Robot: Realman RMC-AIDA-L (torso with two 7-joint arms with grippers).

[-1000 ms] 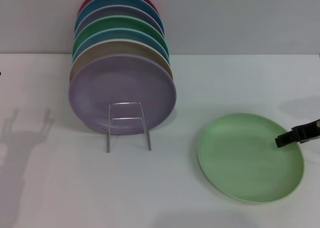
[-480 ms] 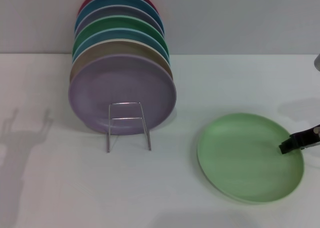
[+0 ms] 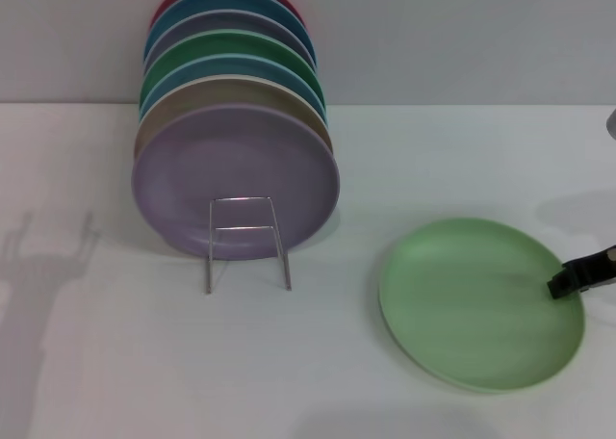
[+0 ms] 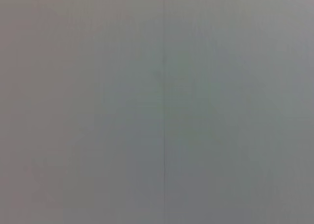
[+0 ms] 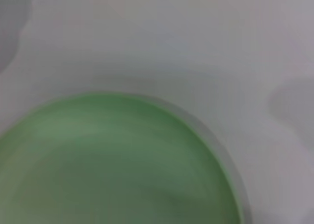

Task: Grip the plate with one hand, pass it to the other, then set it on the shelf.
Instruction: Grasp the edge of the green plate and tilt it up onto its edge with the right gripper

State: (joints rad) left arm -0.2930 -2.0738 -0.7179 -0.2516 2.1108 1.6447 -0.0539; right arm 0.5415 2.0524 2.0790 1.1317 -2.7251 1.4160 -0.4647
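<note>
The light-green plate [image 3: 472, 304] lies flat on the white table, right of centre. It fills the lower part of the right wrist view [image 5: 108, 165]. My right gripper [image 3: 568, 280] reaches in from the right edge, its black tip over the plate's right rim. Only that tip shows. The silver wire shelf [image 3: 246, 229] stands left of the plate, its front loop empty ahead of a lilac plate [image 3: 236, 169]. My left gripper is out of view. The left wrist view shows only a blank grey surface.
Several coloured plates stand in the shelf behind the lilac one, among them a darker green plate [image 3: 231, 49]. A grey wall rises behind the table. Arm shadows fall on the table at the far left [image 3: 38, 256].
My right gripper's tip has slid to the right and a little down, from over the plate's inner face to its right rim. The plate and the shelf have not moved.
</note>
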